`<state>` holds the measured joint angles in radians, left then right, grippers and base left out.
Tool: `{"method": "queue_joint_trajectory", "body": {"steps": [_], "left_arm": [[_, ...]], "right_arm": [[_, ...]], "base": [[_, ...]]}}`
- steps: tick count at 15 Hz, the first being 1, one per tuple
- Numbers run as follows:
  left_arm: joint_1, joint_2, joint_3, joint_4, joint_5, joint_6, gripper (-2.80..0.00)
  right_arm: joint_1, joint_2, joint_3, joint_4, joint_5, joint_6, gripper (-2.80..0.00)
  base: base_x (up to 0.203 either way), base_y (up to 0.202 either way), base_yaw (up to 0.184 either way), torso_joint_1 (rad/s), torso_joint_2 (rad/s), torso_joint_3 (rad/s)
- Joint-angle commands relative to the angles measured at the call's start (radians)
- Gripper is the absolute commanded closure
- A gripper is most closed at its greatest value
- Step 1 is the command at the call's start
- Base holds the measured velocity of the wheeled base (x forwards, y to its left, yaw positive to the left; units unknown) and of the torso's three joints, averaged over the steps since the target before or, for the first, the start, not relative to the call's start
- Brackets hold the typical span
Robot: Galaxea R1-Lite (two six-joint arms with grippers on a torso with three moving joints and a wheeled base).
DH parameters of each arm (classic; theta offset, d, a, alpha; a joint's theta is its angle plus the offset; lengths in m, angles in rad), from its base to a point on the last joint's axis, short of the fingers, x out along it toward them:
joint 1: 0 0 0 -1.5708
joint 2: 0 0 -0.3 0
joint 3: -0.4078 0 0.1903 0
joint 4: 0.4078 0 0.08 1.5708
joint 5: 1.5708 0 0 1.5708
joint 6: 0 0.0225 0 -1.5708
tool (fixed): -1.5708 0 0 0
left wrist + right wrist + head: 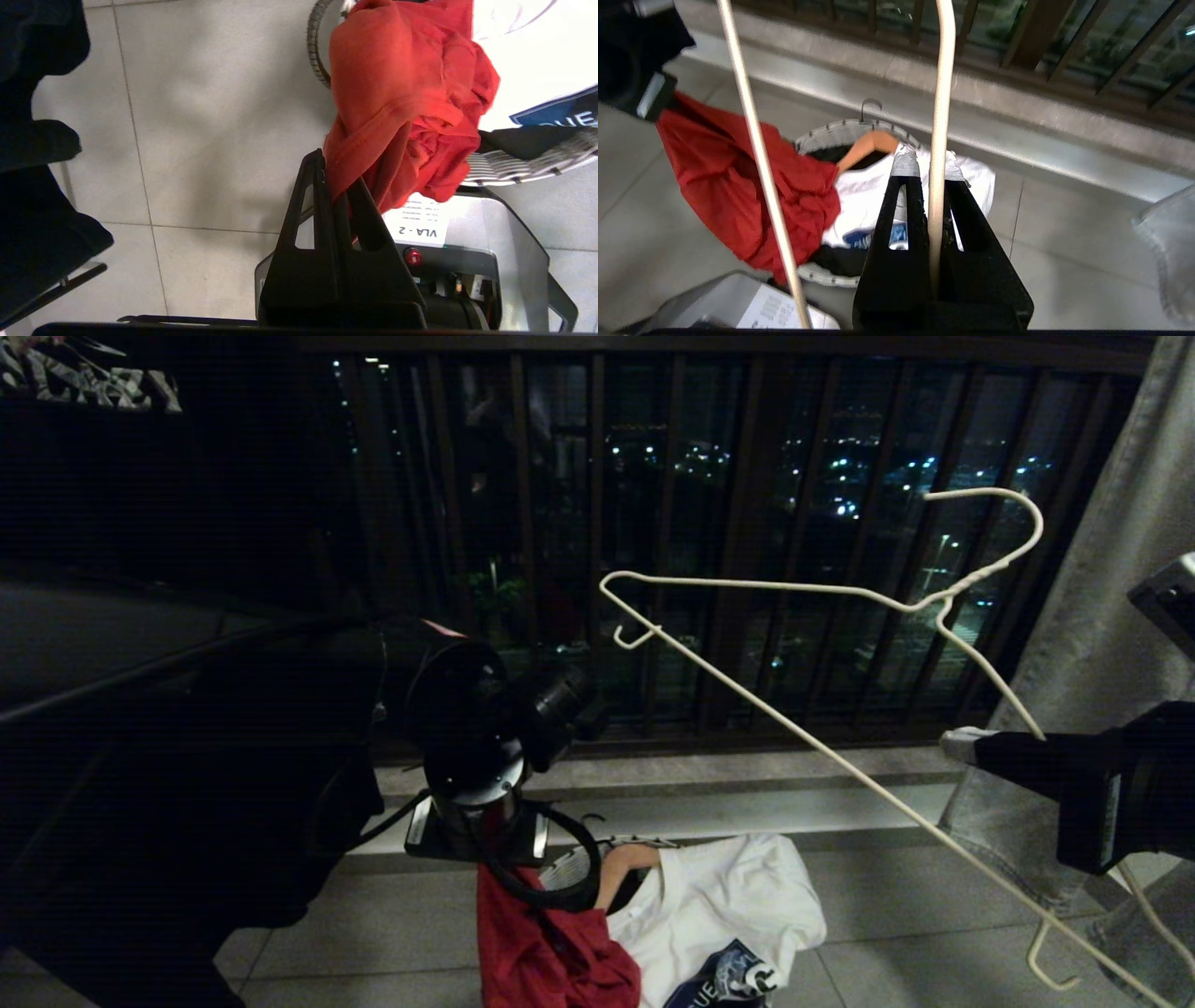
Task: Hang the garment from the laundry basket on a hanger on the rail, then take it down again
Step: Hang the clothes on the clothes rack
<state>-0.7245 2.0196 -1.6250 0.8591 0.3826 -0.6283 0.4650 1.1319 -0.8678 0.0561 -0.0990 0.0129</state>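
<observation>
Red garment (406, 93); white wire hanger (822, 588); white woven basket rim (840, 133); grey floor tiles (210, 116).

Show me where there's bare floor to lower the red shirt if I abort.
Bare tiles lie left of the laundry basket, below the left gripper holding the garment. More lie between basket and grey curtain. The basket itself is crowded by the white T-shirt; the hanger crosses the right side.

L arm is reaching low at centre, left gripper (337, 184) pinching shut, pointing down. R arm is extending in from right, right gripper (930, 163) clamping shut.
</observation>
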Motion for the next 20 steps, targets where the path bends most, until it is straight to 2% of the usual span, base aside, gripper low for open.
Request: {"method": "queue_joint_trajectory", "body": {"steps": [1, 6, 9, 10, 12, 13, 14, 15, 17, 20], "left_arm": [[0.003, -0.028, 0.004, 0.007, 0.002, -0.003, 0.0], [0.051, -0.109, -0.005, 0.008, 0.004, 0.028, 0.0], [0.052, -0.157, -0.034, 0.008, -0.005, 0.065, 0.0], [0.05, -0.169, -0.036, 0.006, -0.026, 0.067, 0.0], [0.05, -0.193, -0.036, 0.004, -0.101, 0.082, 0.0], [0.053, -0.214, -0.033, 0.004, -0.19, 0.104, 0.0], [0.068, -0.236, -0.03, 0.003, -0.277, 0.136, 0.0], [0.089, -0.251, -0.025, 0.003, -0.329, 0.169, 0.0], [0.121, -0.266, -0.022, 0.001, -0.391, 0.196, 0.0], [0.174, -0.301, 0.006, 0.001, -0.463, 0.286, 0.0]], "right_arm": [[-0.048, -0.006, -0.037, 0.0, -0.003, -0.011, 0.0], [-0.156, -0.008, -0.004, -0.001, -0.002, -0.194, 0.0], [-0.164, -0.008, 0.105, -0.002, 0.01, -0.337, 0.0], [-0.165, -0.003, 0.115, -0.002, 0.041, -0.353, 0.0], [-0.165, 0.005, 0.126, 0.001, 0.105, -0.358, 0.0], [-0.165, 0.005, 0.137, 0.002, 0.147, -0.364, 0.0], [-0.164, -0.001, 0.141, 0.003, 0.153, -0.377, 0.0], [-0.164, -0.01, 0.152, 0.004, 0.156, -0.381, 0.0], [-0.164, -0.044, 0.187, 0.004, 0.183, -0.416, 0.0], [-0.164, -0.065, 0.196, 0.005, 0.217, -0.427, 0.0]], "base": [[0.0, 0.0, 0.0, 0.0, 0.0, 0.0], [0.0, 0.0, 0.0, 0.0, 0.0, 0.0], [0.0, 0.0, 0.0, 0.0, 0.0, 0.0], [0.0, 0.0, 0.0, 0.0, 0.0, 0.0], [0.0, 0.0, 0.0, 0.0, 0.0, 0.0], [0.0, 0.0, 0.0, 0.0, 0.0, 0.0], [0.0, 0.0, 0.0, 0.0, 0.0, 0.0], [0.0, 0.0, 0.0, 0.0, 0.0, 0.0], [0.0, 0.0, 0.0, 0.0, 0.0, 0.0], [0.0, 0.0, 0.0, 0.0, 0.0, 0.0]]}}
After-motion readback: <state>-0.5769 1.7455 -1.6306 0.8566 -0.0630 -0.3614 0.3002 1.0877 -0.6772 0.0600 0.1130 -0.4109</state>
